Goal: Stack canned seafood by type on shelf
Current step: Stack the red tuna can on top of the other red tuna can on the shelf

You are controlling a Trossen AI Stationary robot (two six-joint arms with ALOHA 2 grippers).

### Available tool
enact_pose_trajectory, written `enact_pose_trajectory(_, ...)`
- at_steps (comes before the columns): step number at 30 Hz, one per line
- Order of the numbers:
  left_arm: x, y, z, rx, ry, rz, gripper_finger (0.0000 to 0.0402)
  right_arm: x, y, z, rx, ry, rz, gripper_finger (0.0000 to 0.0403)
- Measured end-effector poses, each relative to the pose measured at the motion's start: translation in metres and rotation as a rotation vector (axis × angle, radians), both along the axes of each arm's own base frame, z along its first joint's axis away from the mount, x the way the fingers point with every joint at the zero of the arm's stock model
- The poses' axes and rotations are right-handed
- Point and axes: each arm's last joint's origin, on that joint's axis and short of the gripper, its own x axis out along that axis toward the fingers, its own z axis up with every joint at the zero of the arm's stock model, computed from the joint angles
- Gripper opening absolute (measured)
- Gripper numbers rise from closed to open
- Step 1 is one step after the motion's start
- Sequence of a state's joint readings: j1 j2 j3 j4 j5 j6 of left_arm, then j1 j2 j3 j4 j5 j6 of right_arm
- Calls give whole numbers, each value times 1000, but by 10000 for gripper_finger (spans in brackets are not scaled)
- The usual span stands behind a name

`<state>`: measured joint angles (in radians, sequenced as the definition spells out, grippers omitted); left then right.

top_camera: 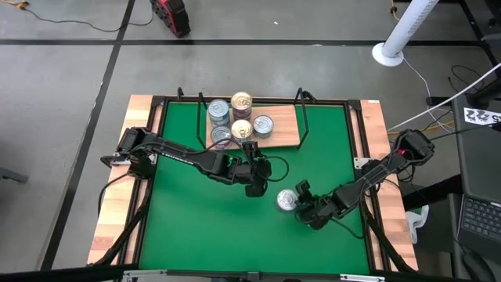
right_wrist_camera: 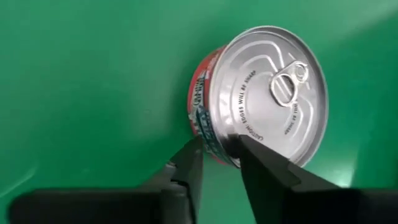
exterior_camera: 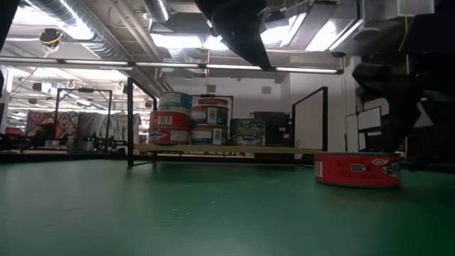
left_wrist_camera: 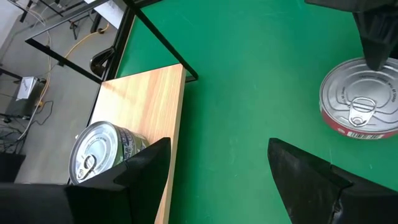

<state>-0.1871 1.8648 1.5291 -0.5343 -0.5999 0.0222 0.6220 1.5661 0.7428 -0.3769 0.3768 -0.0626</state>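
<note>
A red-labelled can with a silver pull-tab lid stands flat on the green mat, near the table's middle right. My right gripper is closing on its edge. Several other cans stand on the wooden shelf at the far side, some stacked two high. My left gripper hangs open above the mat, just in front of the shelf's near edge and left of the red can, with nothing between its fingers. My right gripper is closing around the red can's rim on the side nearest the arm. One finger is by the side label, the other over the lid. The fingers slant down from the table's right. The can's bottom rests on the mat.
A thin black wire frame stands around the shelf board, and its upright shows in the low view. Pale wooden planks border the mat on the left and right. Bare mat lies toward the near edge.
</note>
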Motion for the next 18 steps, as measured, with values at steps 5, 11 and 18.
enact_pose_trajectory(5,0,0,0,0,0,0,265,3,0,1,-15,-55,-19,49)
enact_pose_trajectory(11,0,0,0,0,0,0,265,6,2,2,5,-98,-25,11)
enact_pose_trajectory(18,0,-3,0,12,9,-20,265,9,5,3,41,-129,-29,3)
